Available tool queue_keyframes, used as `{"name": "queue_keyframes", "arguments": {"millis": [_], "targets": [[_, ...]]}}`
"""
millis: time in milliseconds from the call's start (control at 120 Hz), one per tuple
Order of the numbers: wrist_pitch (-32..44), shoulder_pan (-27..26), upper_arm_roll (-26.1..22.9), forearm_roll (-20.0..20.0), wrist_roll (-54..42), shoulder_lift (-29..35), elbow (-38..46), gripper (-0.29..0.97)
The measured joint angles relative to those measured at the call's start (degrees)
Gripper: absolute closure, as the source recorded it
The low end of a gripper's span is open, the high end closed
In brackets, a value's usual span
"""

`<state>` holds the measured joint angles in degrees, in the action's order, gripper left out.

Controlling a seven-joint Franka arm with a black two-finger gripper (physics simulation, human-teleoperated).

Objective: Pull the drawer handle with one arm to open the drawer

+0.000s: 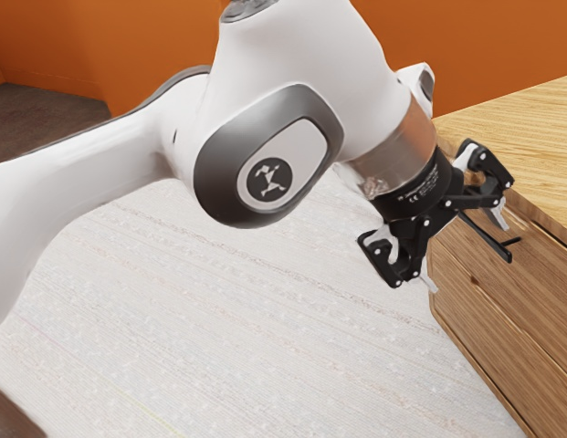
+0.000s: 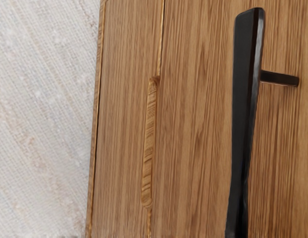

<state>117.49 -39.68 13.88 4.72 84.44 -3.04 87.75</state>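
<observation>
Hovering tool (image 1: 466, 249), spread wide — handle (image 2: 243, 124) just beside

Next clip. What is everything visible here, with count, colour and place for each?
cabinet: one, light wood, at the exterior view's right
drawer handle: one, black bar, on the cabinet front
textured surface: one, pale grey, under the arm
wall: one, orange, behind the scene
arm: one, white and grey, entering from the exterior view's left
jaws: one pair, black, open, close to the drawer handle
</observation>
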Motion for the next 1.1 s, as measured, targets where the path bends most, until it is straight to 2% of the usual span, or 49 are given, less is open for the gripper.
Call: {"name": "queue_keyframes", "arguments": {"millis": [350, 1100], "targets": [[1.1, 3.0, -0.6, 0.1, 0.3, -0.2, 0.1, 0.00], [1.7, 2.4, -0.6, 0.2, 0.1, -1.5, 0.3, 0.02]]}}
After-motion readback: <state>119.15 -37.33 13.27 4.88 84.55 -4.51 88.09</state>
